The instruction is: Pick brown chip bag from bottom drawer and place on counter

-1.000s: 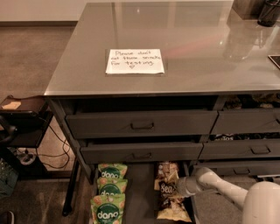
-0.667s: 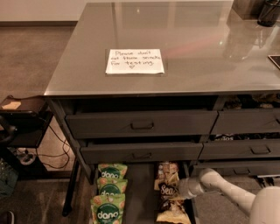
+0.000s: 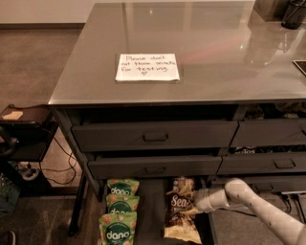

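The brown chip bag (image 3: 181, 210) lies in the open bottom drawer (image 3: 152, 210), dark brown middle with white "Sea" lettering and cream ends. My gripper (image 3: 195, 202) reaches in from the lower right on a white arm and sits at the bag's right edge, touching it. The counter (image 3: 215, 52) is the glossy grey top above, with a white handwritten note (image 3: 147, 67) on it.
Three green "dang" bags (image 3: 118, 215) lie in a column at the drawer's left. Two partly open drawers with grey fronts (image 3: 154, 136) overhang the bottom drawer. A small dark side shelf (image 3: 24, 117) with cables stands at left. Dark objects (image 3: 292, 14) stand at the counter's far right.
My arm has moved up, with the gripper still at the bag's right edge. The bag has shifted slightly left.
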{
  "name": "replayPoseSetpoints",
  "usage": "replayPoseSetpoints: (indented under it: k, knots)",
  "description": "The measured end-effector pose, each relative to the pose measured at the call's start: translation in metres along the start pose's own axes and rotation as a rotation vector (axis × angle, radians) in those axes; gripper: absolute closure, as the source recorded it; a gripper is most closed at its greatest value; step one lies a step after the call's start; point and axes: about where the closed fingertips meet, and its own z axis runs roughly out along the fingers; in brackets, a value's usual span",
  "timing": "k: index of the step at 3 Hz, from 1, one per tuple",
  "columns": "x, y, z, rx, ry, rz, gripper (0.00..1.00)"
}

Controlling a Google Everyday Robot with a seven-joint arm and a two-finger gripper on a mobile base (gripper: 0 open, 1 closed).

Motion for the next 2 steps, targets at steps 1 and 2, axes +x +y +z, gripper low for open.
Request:
replayPoseSetpoints:
  k: [1,2]
  knots:
    - [-0.067,-0.005,-0.013,0.007,-0.068,-0.043,1.00]
    - [-0.134,0.000,-0.018,-0.008,-0.132,-0.104,1.00]
